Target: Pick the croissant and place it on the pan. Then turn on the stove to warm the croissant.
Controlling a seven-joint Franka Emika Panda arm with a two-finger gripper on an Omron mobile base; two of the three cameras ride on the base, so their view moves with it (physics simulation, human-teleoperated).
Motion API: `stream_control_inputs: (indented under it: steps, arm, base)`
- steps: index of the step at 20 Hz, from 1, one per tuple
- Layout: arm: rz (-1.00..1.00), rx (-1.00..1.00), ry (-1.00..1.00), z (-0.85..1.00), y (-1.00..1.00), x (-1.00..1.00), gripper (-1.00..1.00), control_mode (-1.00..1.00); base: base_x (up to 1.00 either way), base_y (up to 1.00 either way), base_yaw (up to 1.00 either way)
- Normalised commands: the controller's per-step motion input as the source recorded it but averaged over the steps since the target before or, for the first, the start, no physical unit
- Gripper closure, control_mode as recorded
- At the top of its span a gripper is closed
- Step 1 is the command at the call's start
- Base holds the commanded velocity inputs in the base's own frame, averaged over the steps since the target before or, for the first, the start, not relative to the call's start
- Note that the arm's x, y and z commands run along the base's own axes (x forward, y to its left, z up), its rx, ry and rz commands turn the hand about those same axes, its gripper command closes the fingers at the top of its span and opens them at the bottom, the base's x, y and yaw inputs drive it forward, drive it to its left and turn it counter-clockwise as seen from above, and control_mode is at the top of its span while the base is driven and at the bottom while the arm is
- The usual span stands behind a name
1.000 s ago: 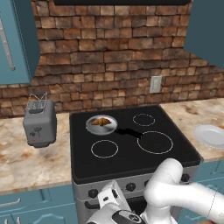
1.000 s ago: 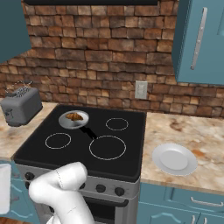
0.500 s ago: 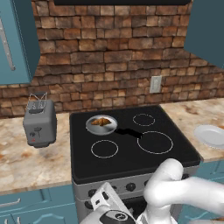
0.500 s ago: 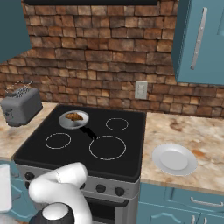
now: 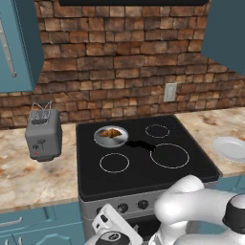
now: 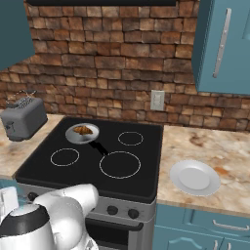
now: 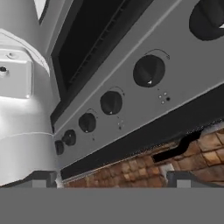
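we start big: the stove [image 5: 143, 162] sits between marble counters under the brick wall, its top black with four white rings. the pan [image 5: 111, 137] is on the rear-left ring with the croissant [image 5: 110, 133] lying inside it, so we judge the placing step done and the knob step left. against the frames from a second ago, the arm has dropped lower and swung toward the steel front, the hand creeping in along the knob row while pan, croissant, toaster [image 5: 43, 135] and white plate [image 6: 194, 177] stayed put; we read that as lining up for a knob. the gripper [image 7: 111, 179] stands spread wide, holding nothing, its tips near the frame bottom. the hand view gives us what the base views lack: the knobs [image 7: 149, 71] close up in a tilted row, with pointer marks. the base views give pan and burner layout instead. which knob drives the pan's ring we can't tell, markings too small.
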Motion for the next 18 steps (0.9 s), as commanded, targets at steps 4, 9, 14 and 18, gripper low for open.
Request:
stream_control_inputs:
  steps: [4,9,14,18]
  arm:
    - [0.0,-0.17,-0.01,-0.38,0.08,0.24,-1.0,-1.0]
    - [0.0,-0.12,-0.03,-0.29,0.0,0.19,-1.0,-1.0]
    - [0.0,-0.05,-0.03,-0.17,0.0,0.15,-1.0,-1.0]
    - [0.06,-0.02,-0.07,-0.22,0.0,0.16,-1.0,-1.0]
  base:
    - [0.0,0.0,0.0]
    - [0.0,0.0,0.0]
    - [0.0,0.0,0.0]
    - [0.0,0.0,0.0]
